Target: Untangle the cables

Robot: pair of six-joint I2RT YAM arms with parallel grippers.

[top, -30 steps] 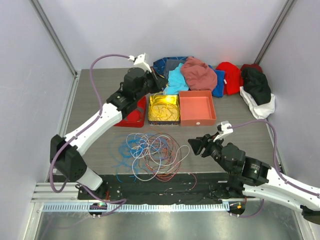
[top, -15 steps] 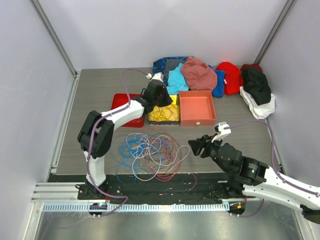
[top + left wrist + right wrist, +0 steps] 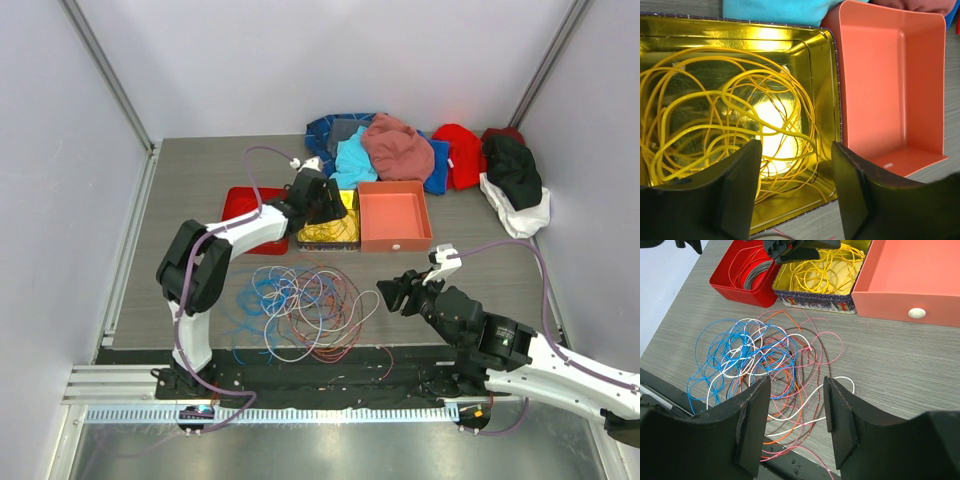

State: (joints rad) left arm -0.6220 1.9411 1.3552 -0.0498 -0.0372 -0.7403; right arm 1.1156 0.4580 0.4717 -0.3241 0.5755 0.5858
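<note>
The left arm (image 3: pixel 240 228) had dropped over the gold tin (image 3: pixel 826 90) of yellow cable (image 3: pixel 730 107), jaws newly parted and empty; the right arm (image 3: pixel 520 350) kept its jaws parted, empty.

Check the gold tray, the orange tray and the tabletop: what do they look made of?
Gold tray: likely thin metal, a tin. Its mirror-like gold inside throws glare and reflects the yellow cables.
Orange tray: probably moulded plastic. It has a matte, even colour and rounded corners.
Tabletop: grey wood-grain pattern, probably laminate rather than bare wood, but I can't be sure.
</note>
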